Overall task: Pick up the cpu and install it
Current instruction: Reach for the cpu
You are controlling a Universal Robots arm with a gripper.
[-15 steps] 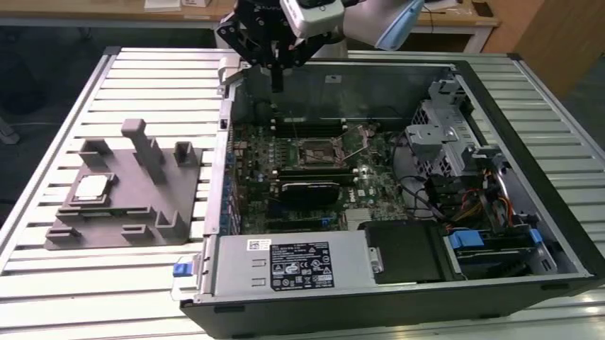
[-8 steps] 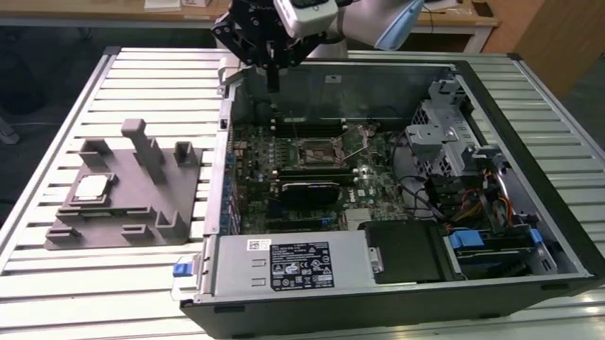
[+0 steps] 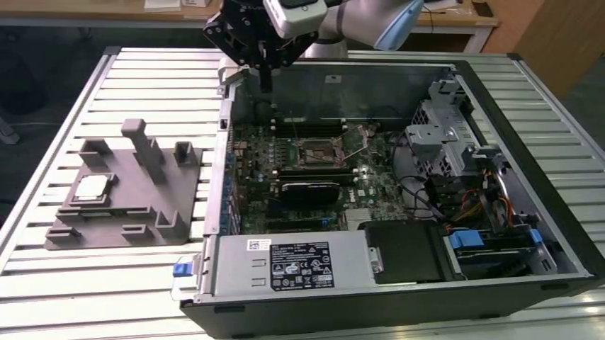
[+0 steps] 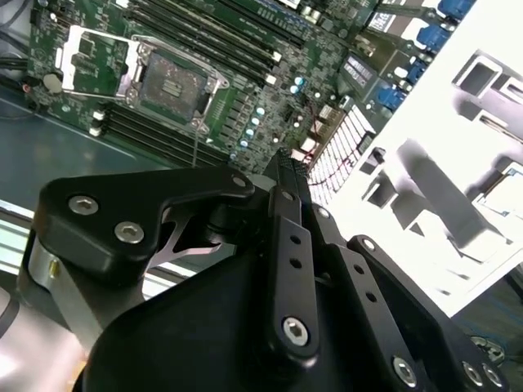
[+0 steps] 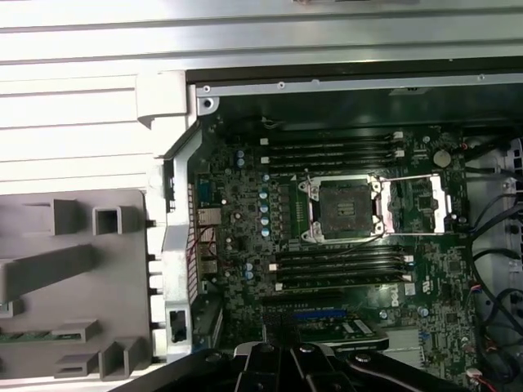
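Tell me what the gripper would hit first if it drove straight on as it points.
Most likely the motherboard, near its edge just inside the case wall. The gripper points straight down there. Depth is unclear, so it could clip the wall's top first.

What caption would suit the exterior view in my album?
Robot gripper poised above the open computer case; the cpu lies on the grey fixture at the exterior view's left.

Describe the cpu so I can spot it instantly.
Toward the exterior view's left, beside the open computer case, sits a grey fixture. On it lies the cpu: a small flat square, the only pale silvery piece among dull grey blocks.
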